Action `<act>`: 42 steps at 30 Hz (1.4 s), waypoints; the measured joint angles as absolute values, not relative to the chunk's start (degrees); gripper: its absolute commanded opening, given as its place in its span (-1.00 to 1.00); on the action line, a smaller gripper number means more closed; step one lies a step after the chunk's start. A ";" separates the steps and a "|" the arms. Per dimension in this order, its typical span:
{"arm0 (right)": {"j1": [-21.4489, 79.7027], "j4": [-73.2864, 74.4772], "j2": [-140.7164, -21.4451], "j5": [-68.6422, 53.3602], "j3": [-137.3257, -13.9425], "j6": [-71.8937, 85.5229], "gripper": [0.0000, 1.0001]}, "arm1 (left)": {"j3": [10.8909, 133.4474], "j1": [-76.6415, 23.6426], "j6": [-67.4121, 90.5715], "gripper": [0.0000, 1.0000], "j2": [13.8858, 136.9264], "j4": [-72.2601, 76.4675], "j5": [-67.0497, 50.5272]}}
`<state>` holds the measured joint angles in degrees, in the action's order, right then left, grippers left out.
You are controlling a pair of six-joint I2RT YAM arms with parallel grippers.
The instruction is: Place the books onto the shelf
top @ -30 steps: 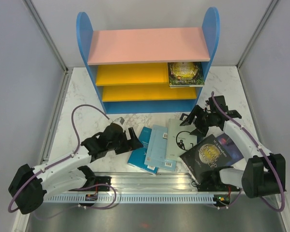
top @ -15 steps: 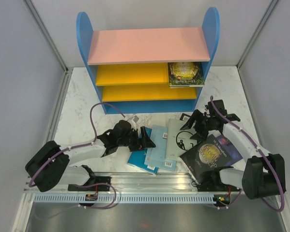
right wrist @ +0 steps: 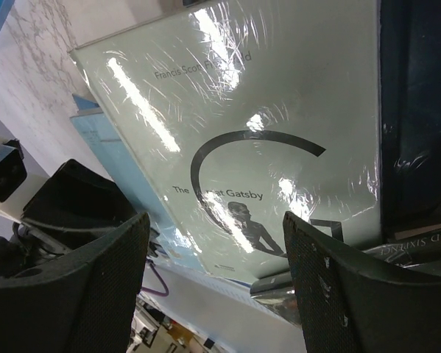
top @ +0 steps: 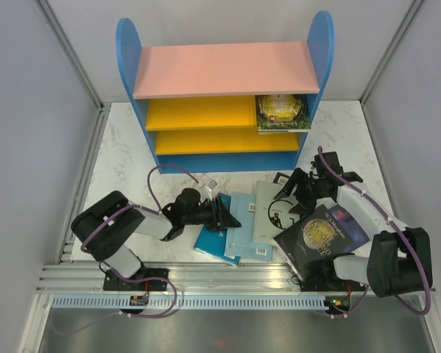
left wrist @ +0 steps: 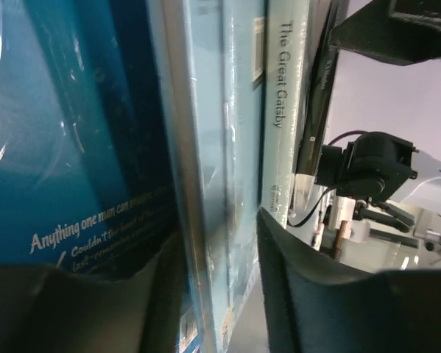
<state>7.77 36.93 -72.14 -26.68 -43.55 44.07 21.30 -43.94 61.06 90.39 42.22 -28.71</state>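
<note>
The books (top: 253,220) lie fanned flat in the lower centre of the overhead view, overlapping one another. A green-and-gold book (top: 281,112) already lies at the right end of the upper yellow board of the shelf (top: 220,70), which stands at the top of the frame.

The left gripper (top: 224,213) sits low at the left margin of the fan. In its wrist view its fingers (left wrist: 308,294) stand partway apart on either side of the edge of the pale blue book (left wrist: 205,110), with the teal book (left wrist: 58,110) just to the left. We cannot tell whether they press on it yet.

We judge the step in hand to be picking up that one book. To do it well we would want a single cover between the pads, since the neighbours overlap it and could drag along. We would also want a firm bite before lifting, because the wrappers look slick.

The right gripper (top: 294,193) hovers over the grey-white book (right wrist: 264,147), its fingers wide apart and holding nothing. It and the navy book (top: 319,234) crowd the right of the fan. From the left, the way up to the shelf looks free to us, though the boards leave little headroom.
</note>
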 measured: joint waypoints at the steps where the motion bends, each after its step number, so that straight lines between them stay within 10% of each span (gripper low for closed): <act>1: 7.77 36.93 -72.27 -26.63 -43.53 44.07 0.54 | 21.17 -43.94 61.78 -0.22 91.37 43.09 -29.04; 6: 7.77 36.84 -72.71 -26.55 -43.53 43.86 0.54 | 20.78 -43.92 65.76 -0.95 95.66 49.12 -33.19; 12: 7.77 36.86 -72.44 -26.50 -43.46 43.66 0.53 | 20.75 -43.59 68.40 -0.95 94.00 51.31 -35.16; 28: 10.04 33.47 -56.60 -31.38 -45.15 51.68 0.63 | 30.11 -34.39 59.11 -0.95 49.60 -8.12 -23.79; 42: 23.38 13.89 -44.82 -33.15 -35.46 71.37 0.65 | 43.24 -33.82 66.02 -0.95 45.32 -15.81 -18.55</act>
<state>23.38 13.89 -44.82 -33.15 -35.46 71.37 43.24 -33.82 66.02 45.32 -15.81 -18.55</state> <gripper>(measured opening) 0.827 0.122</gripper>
